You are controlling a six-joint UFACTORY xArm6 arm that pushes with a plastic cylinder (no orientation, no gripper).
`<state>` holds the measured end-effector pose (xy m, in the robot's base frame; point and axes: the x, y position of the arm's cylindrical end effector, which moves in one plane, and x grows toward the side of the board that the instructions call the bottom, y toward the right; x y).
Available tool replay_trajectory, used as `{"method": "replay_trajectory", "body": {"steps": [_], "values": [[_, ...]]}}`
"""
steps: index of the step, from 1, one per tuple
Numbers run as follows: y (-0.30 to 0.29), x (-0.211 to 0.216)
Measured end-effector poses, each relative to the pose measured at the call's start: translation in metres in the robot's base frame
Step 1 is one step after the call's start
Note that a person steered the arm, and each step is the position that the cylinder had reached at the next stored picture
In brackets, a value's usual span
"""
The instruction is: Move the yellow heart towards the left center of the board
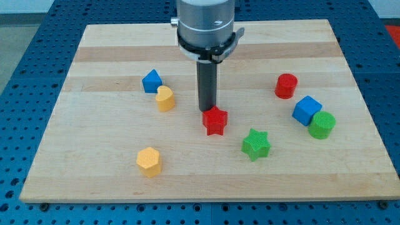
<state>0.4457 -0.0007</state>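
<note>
Yellow heart (165, 98) sits left of center on the surface (94, 162), touching a blue block (152, 81). My tip (207, 110), a bare rod with nothing to open or close, is over by the red star (215, 120), so it's still the approach step. Next I'd get to the heart's right side and shove left.

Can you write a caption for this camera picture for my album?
My tip rests just above the red star, right of the yellow heart.
</note>
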Motion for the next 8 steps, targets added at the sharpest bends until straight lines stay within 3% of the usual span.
{"method": "replay_trajectory", "body": {"steps": [2,4,5,7,8], "values": [[-0.047,-0.015],[-0.184,0.001],[-0.188,0.008],[-0.057,0.008],[-0.02,-0.027]]}}
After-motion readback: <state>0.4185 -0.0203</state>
